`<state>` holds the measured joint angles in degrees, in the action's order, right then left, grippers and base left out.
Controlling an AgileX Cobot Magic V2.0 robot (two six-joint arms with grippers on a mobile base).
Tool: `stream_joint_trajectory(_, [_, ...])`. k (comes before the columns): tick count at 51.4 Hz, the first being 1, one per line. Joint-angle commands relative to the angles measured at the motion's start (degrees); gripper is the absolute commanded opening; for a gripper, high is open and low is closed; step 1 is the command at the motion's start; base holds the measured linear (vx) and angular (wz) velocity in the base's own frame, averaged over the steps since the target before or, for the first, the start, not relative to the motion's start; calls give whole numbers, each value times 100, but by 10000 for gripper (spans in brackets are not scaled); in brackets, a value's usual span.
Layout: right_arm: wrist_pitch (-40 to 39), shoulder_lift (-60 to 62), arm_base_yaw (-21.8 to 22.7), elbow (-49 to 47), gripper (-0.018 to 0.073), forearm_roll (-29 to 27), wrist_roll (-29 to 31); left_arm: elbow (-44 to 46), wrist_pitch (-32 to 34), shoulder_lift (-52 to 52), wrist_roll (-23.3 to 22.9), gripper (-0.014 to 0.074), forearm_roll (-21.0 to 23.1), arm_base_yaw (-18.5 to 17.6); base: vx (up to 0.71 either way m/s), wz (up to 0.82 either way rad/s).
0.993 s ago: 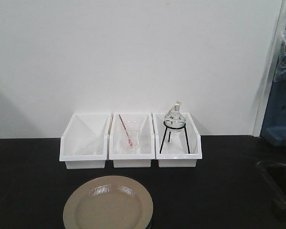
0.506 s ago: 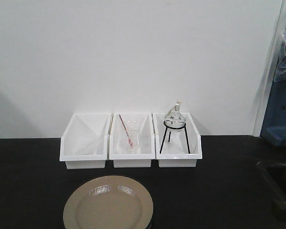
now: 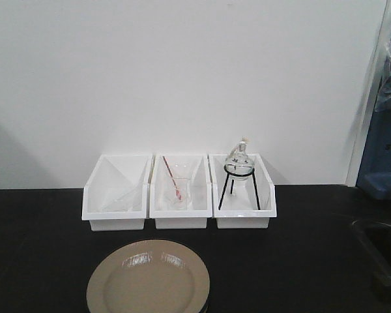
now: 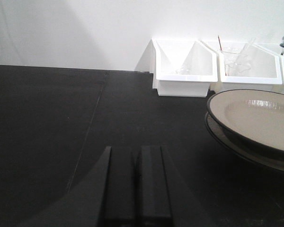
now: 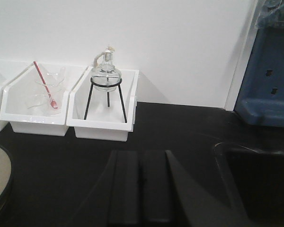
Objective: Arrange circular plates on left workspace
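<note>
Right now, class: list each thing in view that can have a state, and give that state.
Circular plates: stacked, upright, on the countertop.
Left bin: open-topped.
Middle bin: holds a glass beaker and a red rod.
Right bin: holds a flask on a tripod.
Left pincer: shut, empty.
Right pincer: shut, empty.

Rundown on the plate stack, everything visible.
The plates are two round, glossy tan-beige dishes with wide flat rims and dark edges, stacked one atop the other, the lower one's rim peeking out beneath. The stack sits level on the black countertop in front of the white bins, apart from them. Nothing lies on top; neither gripper touches it.
</note>
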<state>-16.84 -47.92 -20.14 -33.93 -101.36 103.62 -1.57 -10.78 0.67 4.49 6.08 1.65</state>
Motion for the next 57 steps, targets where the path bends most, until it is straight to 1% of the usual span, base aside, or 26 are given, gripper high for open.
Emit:
stream_joint_trajectory(1, [85, 52, 20, -179, -4, 35, 35, -113, 387, 90, -72, 0, -37, -30, 0, 0])
stream_joint_trajectory(39, [91, 52, 20, -179, -4, 27, 35, -113, 392, 90, -72, 0, -38, -30, 0, 0])
stream_joint_trajectory(43, [175, 52, 20, -179, -4, 12, -46, -113, 392, 90, -72, 0, -38, -30, 0, 0])
stream_joint_trajectory(45, [277, -19, 20, -179, -4, 142, -214, -113, 392, 90, -72, 0, -38, -30, 0, 0])
stream_joint_trajectory(47, [377, -89, 20, -179, -4, 556, -516, -113, 392, 90, -72, 0, -38, -30, 0, 0])
stream_joint_trajectory(48, [407, -109, 20, -179, -4, 781, -802, -113, 392, 90, -72, 0, -38, -30, 0, 0])
stream_joint_trajectory(49, [461, -134, 20, -179, -4, 1211, -1041, -113, 392, 90, -72, 0, -38, -30, 0, 0])
stream_joint_trajectory(50, [501, -150, 20, -179, -4, 1750, -1475, -113, 392, 90, -72, 0, -38, -30, 0, 0])
stream_joint_trajectory(51, [560, -172, 20, -179, -4, 2388, -2003, -113, 392, 90, -72, 0, -38, -30, 0, 0])
stream_joint_trajectory(52, [620, -186, 20, -179, -4, 3369, -3070, -113, 392, 90, -72, 0, -38, -30, 0, 0])
stream_joint_trajectory(53, [642, -192, 20, -179, -4, 3905, -3552, -113, 392, 90, -72, 0, -38, -30, 0, 0])
stream_joint_trajectory(54, [672, -192, 20, -179, -4, 5000, -4327, -113, 392, 90, -72, 0, -38, -30, 0, 0])
stream_joint_trajectory(55, [679, -199, 20, -179, -4, 5563, -5123, -113, 392, 90, -72, 0, -38, -30, 0, 0])
stream_joint_trajectory(56, [679, -199, 20, -179, -4, 6421, -5916, -113, 392, 90, -72, 0, -38, -30, 0, 0])
stream_joint_trajectory(57, [679, -199, 20, -179, -4, 6989, -6429, -113, 392, 90, -72, 0, -38, -30, 0, 0])
